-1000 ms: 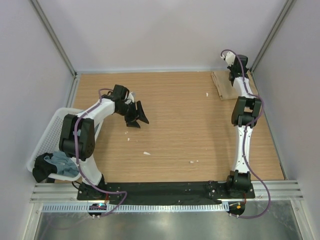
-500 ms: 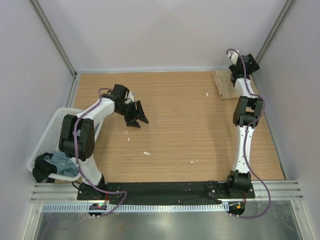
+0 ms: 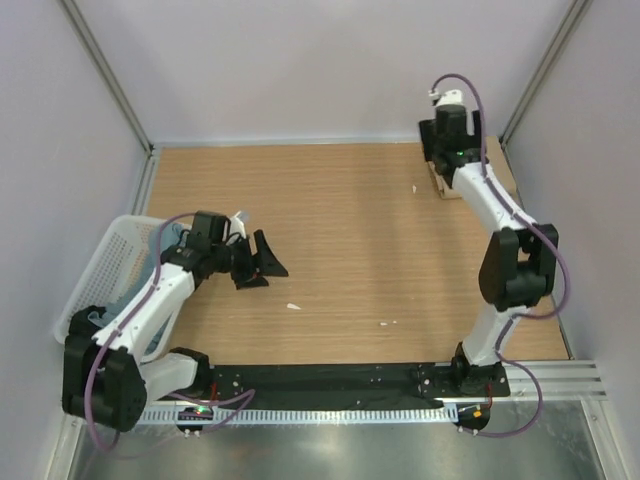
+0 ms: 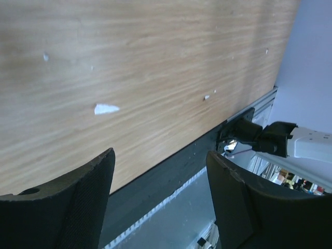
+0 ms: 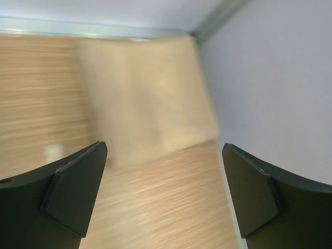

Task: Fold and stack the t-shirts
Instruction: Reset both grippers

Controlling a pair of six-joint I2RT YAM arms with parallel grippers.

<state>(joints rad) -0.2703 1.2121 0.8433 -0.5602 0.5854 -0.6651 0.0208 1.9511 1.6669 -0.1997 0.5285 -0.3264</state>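
While the left hand [image 4: 160, 156] and right hand [image 5: 163, 148] both gape, one folded tan t-shirt [image 5: 148, 98] lies far-right.

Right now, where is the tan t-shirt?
The tan t-shirt lies folded in the far right corner of the table, by the wall, below the open right gripper.

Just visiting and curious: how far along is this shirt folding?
Done: one tan t-shirt lies folded in the far right corner. In hand: nothing; the left end effector and right end effector are open and empty. Left: no second shirt shows on it yet, so nothing is stacked.
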